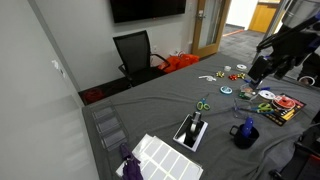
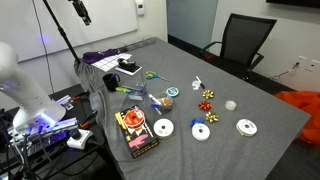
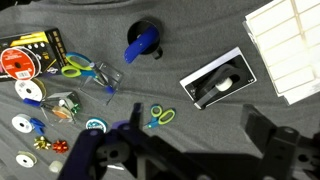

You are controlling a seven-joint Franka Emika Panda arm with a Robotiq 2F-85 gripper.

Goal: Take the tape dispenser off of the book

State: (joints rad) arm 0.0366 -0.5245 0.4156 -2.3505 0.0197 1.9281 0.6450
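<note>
The grey table (image 1: pixel 150 100) takes up most of the room, and everything worth noting sits around the book (image 3: pixel 222 76) lying flat on it. Beyond the book, off the far edge of the table, stands a black office chair (image 1: pixel 135 52). The robot arm (image 1: pixel 285 48) hangs over the table well away from the book, high above the table top. The white grid-patterned panel (image 3: pixel 290 45) lies just beside the book, close to one short end but not touching it.

The gripper (image 3: pixel 175 160) is well apart from the book in the wrist view. Its dark fingers (image 3: pixel 268 148) stand wide of each other with nothing between them.

The book shows its dark cover and white border in both exterior views (image 1: pixel 192 131) (image 2: pixel 128 68). The black mug (image 3: pixel 142 42) sits near the book on the side away from the panel, with a clear gap between them. The tape dispenser (image 3: pixel 221 84) lies on top of the book, running along the cover's length and staying inside its edges.

A pair of scissors with green and blue handles (image 3: pixel 158 116) lies near the book, on the gripper's side. A second pair (image 3: pixel 76 68) lies further off, beyond the mug.
</note>
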